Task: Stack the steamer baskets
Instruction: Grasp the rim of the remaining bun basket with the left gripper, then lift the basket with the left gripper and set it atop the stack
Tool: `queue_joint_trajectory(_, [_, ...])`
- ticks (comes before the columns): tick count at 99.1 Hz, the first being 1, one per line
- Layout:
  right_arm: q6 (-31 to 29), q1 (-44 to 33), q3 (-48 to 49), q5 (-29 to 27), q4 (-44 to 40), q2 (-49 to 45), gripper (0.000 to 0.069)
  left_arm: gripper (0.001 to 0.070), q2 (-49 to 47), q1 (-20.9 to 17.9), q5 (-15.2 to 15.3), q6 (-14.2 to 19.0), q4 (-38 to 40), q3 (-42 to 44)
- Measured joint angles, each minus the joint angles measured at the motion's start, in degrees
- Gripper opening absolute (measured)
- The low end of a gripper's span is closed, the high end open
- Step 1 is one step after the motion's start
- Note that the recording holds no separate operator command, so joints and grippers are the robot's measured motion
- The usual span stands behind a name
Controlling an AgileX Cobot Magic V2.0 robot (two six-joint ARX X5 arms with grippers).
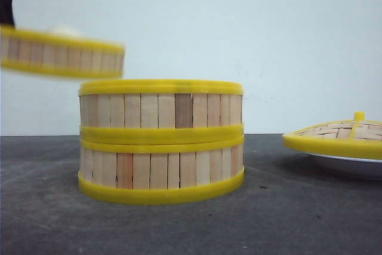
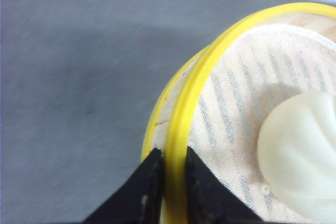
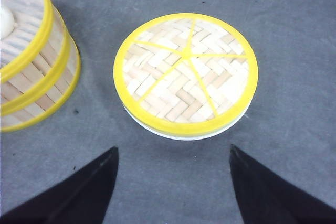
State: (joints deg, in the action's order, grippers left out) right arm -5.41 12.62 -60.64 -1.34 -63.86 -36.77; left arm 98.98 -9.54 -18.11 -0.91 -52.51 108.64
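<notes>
Yellow-rimmed third steamer basket (image 1: 59, 53) is held aloft by its rim in the clamped left hand (image 2: 173, 182), left of the two stacked baskets (image 1: 161, 141); the right hand (image 3: 173, 187) is spread wide near the lid (image 3: 186, 72).

The left tool (image 2: 169, 182) has its two black fingers (image 2: 149, 182) closed tightly on the yellow rim of a steamer basket (image 1: 59, 55), one finger outside the wall and one inside, and it holds the basket in the air at the upper left of the front view, where only a dark piece of the arm shows at the top corner. The right tool (image 3: 173, 182) hangs above the desk (image 3: 294, 51) with its two black fingers (image 3: 73, 195) spread wide apart, gripping nothing.
</notes>
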Motion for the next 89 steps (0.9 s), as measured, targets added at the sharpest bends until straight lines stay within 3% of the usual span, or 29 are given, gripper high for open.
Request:
queue_joint_trajectory(10, [0.02,0.0,0.0,0.0,0.11,0.0,0.0414,0.0028,-1.53,1.31,-5.4,-0.02,-3.54,2.64])
queue_joint_trajectory(19, [0.02,0.0,0.0,0.0,0.13,0.0,0.0414,0.0028,-2.47,4.02,-6.54,-0.26,-5.86,2.73])
queue_joint_trajectory(36, [0.02,0.0,0.0,-0.02,0.15,0.0,0.0414,0.0028,-2.49,9.9,-6.1,-3.61,-12.83,2.73])
queue_joint_trajectory(46, [0.02,0.0,0.0,0.0,0.15,0.0,0.0414,0.0028,-2.49,13.9,-5.77,-4.61,-13.03,2.73])
queue_joint_trajectory(64, [0.02,0.0,0.0,-0.02,0.24,0.0,0.0414,0.0028,-2.49,21.24,-1.79,-5.09,-12.41,2.71])
queue_joint_trajectory(89, [0.02,0.0,0.0,0.0,0.44,0.0,0.0414,0.0028,-2.49,25.86,-0.59,-5.49,-10.32,-1.16])
